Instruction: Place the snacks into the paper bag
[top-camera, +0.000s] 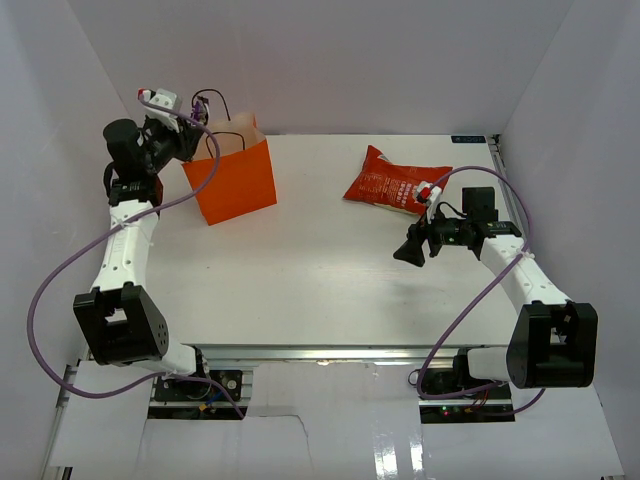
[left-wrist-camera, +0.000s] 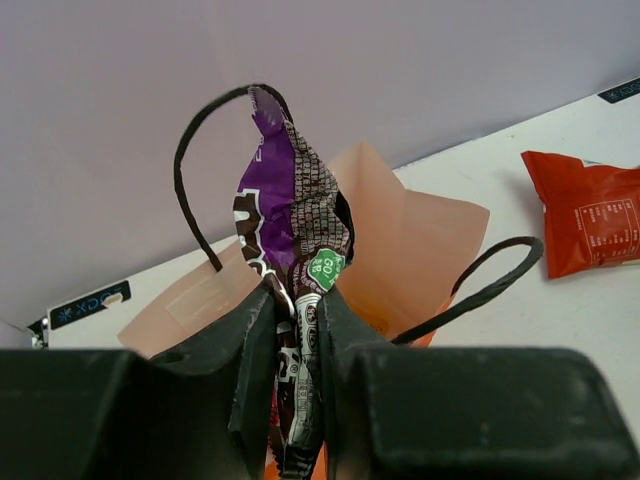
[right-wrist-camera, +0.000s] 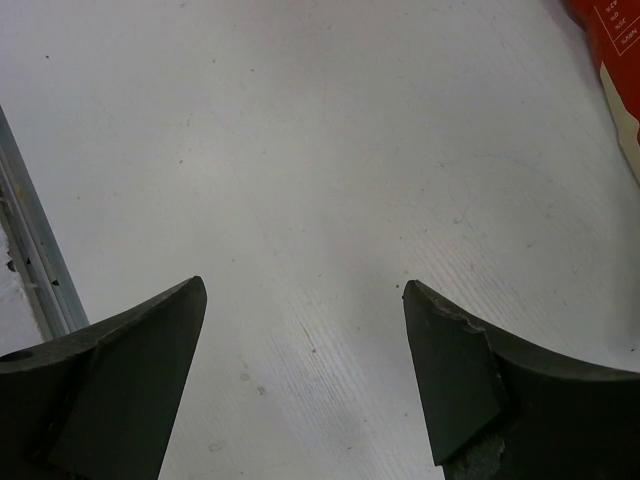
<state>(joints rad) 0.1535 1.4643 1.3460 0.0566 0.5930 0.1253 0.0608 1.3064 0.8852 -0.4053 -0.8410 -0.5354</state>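
An orange paper bag (top-camera: 235, 182) stands upright at the table's back left, its pale inside (left-wrist-camera: 400, 235) open toward the left wrist camera. My left gripper (top-camera: 198, 132) (left-wrist-camera: 297, 300) hangs over the bag's mouth, shut on a dark purple candy packet (left-wrist-camera: 290, 200) that sticks up between the black cord handles (left-wrist-camera: 188, 170). A large red chip bag (top-camera: 395, 183) (left-wrist-camera: 590, 215) (right-wrist-camera: 615, 70) lies flat at the back right. Just in front of the chip bag, my right gripper (top-camera: 412, 250) (right-wrist-camera: 305, 290) stands open over bare table with nothing between its fingers.
White walls close in the table (top-camera: 320, 280) on the left, back and right. A metal rail (right-wrist-camera: 35, 250) runs along one table edge. Purple cables (top-camera: 60, 270) loop beside both arms. The second cord handle (left-wrist-camera: 495, 275) leans out over the bag's right side.
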